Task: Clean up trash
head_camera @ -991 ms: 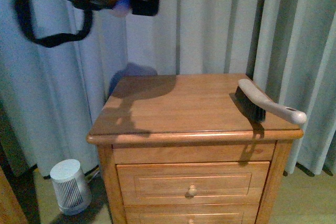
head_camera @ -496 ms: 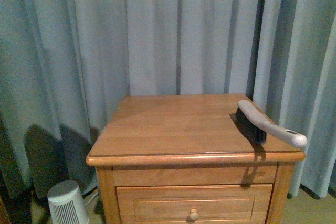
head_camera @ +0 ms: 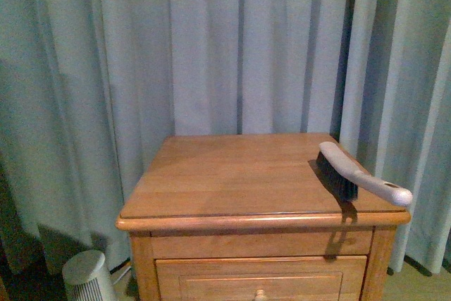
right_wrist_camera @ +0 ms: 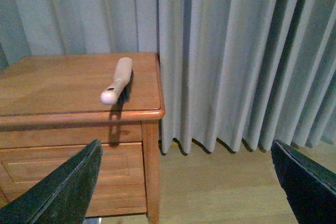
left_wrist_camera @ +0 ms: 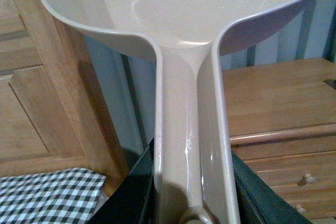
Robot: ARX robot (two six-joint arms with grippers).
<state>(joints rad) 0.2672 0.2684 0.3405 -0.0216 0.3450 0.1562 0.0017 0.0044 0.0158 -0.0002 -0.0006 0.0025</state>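
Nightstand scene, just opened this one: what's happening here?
The left claw holds a beige dustpan by its handle, near the wooden nightstand. The right claw is open and empty, facing the nightstand, where a hand brush lies by the right edge, untouched. No trash shows in any view.

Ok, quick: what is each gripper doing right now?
Left gripper: closed on the handle of the dustpan.
Right gripper: open, nothing between its fingers.
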